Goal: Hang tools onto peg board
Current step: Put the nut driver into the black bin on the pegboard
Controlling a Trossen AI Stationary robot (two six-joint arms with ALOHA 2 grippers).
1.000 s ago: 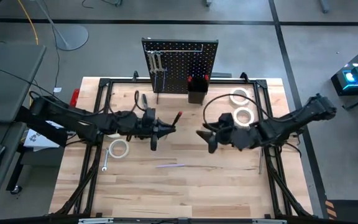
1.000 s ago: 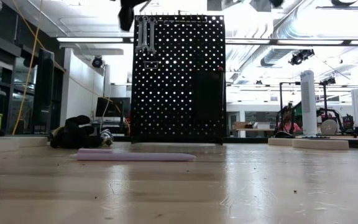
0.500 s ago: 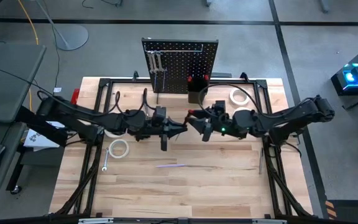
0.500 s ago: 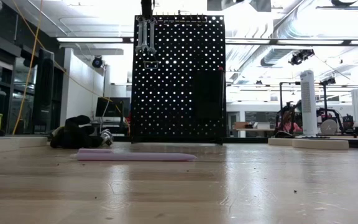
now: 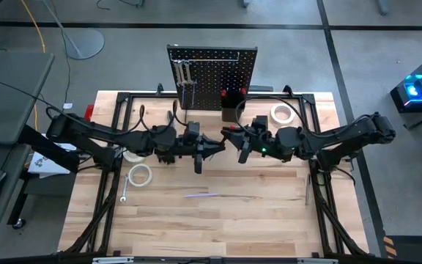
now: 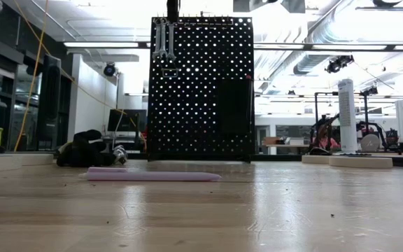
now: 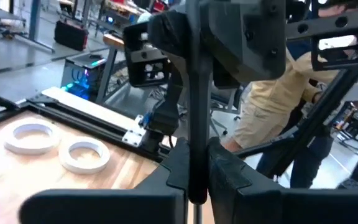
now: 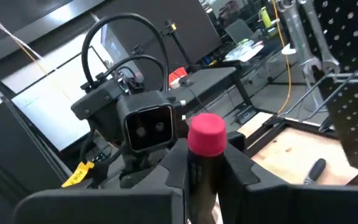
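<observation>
Above the middle of the table a slim dark screwdriver (image 5: 220, 140) with a red cap (image 8: 206, 133) spans the space between my two grippers. My left gripper (image 5: 211, 145) is shut on its shaft. My right gripper (image 5: 229, 138) faces it from the table's right and is shut on its handle. The black peg board (image 5: 212, 73) stands upright at the far edge. Silver wrenches (image 6: 163, 38) hang from hooks near its top left corner. Its small black bin (image 5: 232, 105) holds red-topped tools. My left gripper pinches the screwdriver's thin dark shaft (image 7: 194, 149) between its two fingers (image 7: 229, 177). It comes in level from the table's left. The screwdriver is lifted clear of the table and runs on toward my right gripper. My right gripper pinches the dark handle (image 8: 202, 169) just below the red cap, one finger (image 8: 174, 165) on each side. It comes in level from the table's right, fingers lying roughly along the handle. The red cap points back toward its wrist.
White tape rolls lie at the far right (image 5: 283, 114) and at the left (image 5: 139, 174), where a small wrench (image 5: 124, 192) also lies. A thin purple strip (image 5: 200, 195) lies on the near middle of the table. A person in a yellow shirt (image 7: 272, 106) stands beyond the table.
My right gripper has swung toward the table's left, met the left gripper and shut on the screwdriver's handle. My left gripper has carried the screwdriver a little toward the table's right, keeping its hold on the shaft.
</observation>
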